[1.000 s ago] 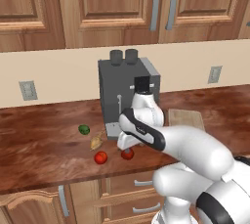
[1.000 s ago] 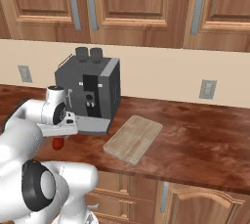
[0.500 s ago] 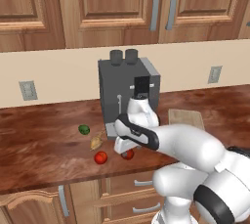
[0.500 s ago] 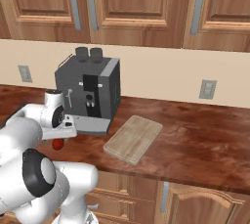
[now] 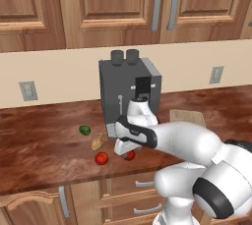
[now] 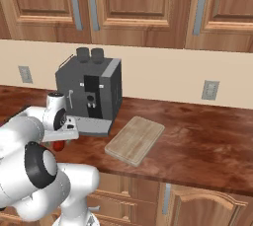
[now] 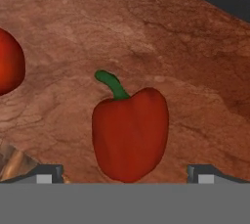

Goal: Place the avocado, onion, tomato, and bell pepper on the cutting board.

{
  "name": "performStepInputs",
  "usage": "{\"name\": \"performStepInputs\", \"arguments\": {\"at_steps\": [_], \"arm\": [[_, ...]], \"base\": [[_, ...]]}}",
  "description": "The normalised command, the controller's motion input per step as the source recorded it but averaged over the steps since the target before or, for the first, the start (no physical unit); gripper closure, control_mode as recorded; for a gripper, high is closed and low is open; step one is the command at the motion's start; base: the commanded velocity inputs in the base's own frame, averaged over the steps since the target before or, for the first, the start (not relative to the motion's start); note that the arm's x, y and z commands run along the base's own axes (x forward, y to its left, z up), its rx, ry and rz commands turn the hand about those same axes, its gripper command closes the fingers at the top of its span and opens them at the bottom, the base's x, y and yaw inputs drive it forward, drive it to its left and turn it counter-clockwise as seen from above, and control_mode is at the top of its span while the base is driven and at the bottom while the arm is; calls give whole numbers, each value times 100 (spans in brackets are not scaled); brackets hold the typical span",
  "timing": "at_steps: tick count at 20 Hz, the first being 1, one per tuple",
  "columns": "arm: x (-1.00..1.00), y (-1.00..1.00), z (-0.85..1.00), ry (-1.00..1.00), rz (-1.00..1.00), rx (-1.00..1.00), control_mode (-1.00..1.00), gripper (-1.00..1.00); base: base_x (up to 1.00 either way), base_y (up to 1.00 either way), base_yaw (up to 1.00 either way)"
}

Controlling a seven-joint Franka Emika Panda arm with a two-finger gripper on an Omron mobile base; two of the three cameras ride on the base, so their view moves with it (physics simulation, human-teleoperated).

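Your gripper (image 7: 125,174) hangs directly over the bell pepper (image 7: 130,132), jaws spread wide and holding nothing, with one finger tip showing on each side of the fruit. The pepper lies on its side on the dark counter (image 5: 44,150), just in front of the coffee machine (image 5: 129,94), its green stem pointing away from the fingers.

You have all four items left to move. The tomato (image 5: 101,158) sits just beside the pepper, on the side away from the machine's front corner; the onion (image 5: 96,143) is near it, closer to the machine, and the avocado (image 5: 84,130) lies a little farther out along the counter. The cutting board (image 6: 135,139) lies bare on the other side of the coffee machine from them all.

Watch these risks, as I judge them:
- The pepper is lumpy and glossy. If you close off-centre, it may squirt out sideways and roll into the tomato.
- Coming down too far would press the finger tips into the counter before they close.
- The stem is thin; catching only that would likely drop the fruit mid-carry.
- The path to the board runs past the coffee machine's front. Lift well clear first, or your forearm may clip its tray.
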Motion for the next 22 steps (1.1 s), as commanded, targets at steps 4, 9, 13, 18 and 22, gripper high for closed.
{"name": "performStepInputs", "arguments": {"at_steps": [4, 9, 13, 18, 22], "arm": [[13, 4, -12, 0, 0, 0, -100, -100], [14, 6, -12, 0, 0, 0, -100, -100], [16, 6, -14, 0, 0, 0, -100, -100], [13, 9, -17, 0, 0, 0, -100, -100], [7, 10, -18, 0, 0, 0, -100, -100]], "base": [[0, 0, 0], [0, 0, 0], [0, 0, 0], [0, 0, 0], [0, 0, 0]]}}
